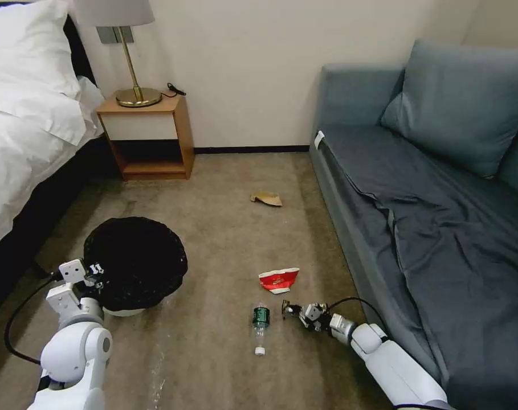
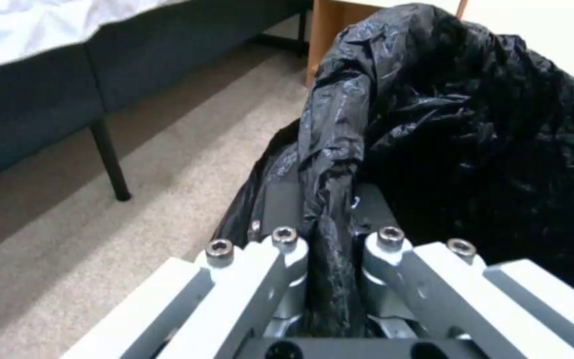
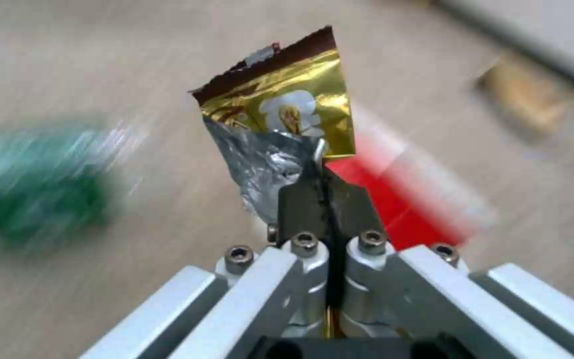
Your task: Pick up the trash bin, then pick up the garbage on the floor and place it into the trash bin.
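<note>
**Both grippers clamped: left on the bin's rim, right on a snack wrapper**

The left arm reaches forward and low from the robot's left side, its wrist bent so the left gripper (image 1: 95,272) meets the near-left edge of the trash bin (image 1: 134,262). In the left wrist view the fingers (image 2: 280,199) are closed on a fold of the black bag over the rim, one inside and one outside. The bin's round mouth faces up, its white base showing just under the bag, near the bed (image 1: 25,142) and in front of the nightstand (image 1: 147,136); I cannot tell whether it rests on the carpet (image 1: 224,228) or hangs just above it.

The right arm stretches out low along the front of the sofa (image 1: 429,199), forearm angled toward the robot's left, with the right gripper (image 1: 289,310) close to the floor. Its fingers (image 3: 300,204) are pressed together on the gold snack wrapper (image 3: 287,107), which sticks straight out past the fingertips, torn brown edge farthest from the wrist.

The clear bottle (image 1: 260,327) lies on the carpet just beside that gripper, long axis running toward the robot, white cap nearest. The crushed red-and-white cup (image 1: 279,279) lies just beyond. The tan paper (image 1: 266,199) sits farther off, toward the wall.
</note>
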